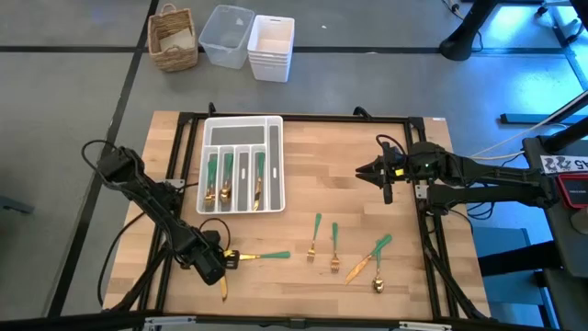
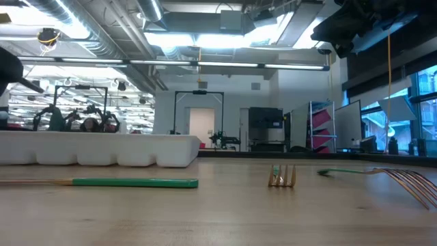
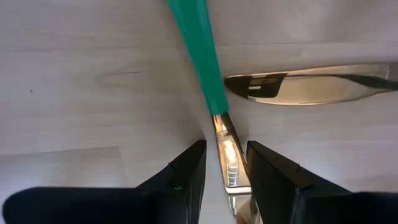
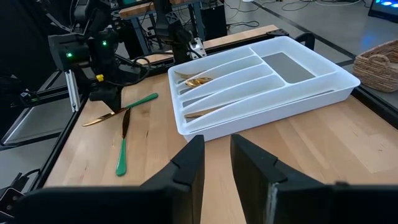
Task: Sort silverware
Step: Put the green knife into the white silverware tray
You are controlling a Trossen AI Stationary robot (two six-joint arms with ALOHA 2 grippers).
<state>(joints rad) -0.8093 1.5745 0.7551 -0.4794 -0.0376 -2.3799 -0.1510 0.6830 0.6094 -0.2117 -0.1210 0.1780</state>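
Nearby, white tray (image 1: 272, 162) beside loose forks (image 1: 324, 248).

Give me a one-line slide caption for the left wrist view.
Left gripper straddles the gold neck of a green-handled utensil on the wooden table, beside a gold blade.

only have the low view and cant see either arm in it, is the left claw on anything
Observer: The left claw is down at the table's front left. Its open fingers straddle the gold neck of a green-handled piece but are not clamped on it.
Operator: ok and wheres the right one
Observer: The right claw is open and empty over bare wood, to the right of the white tray.
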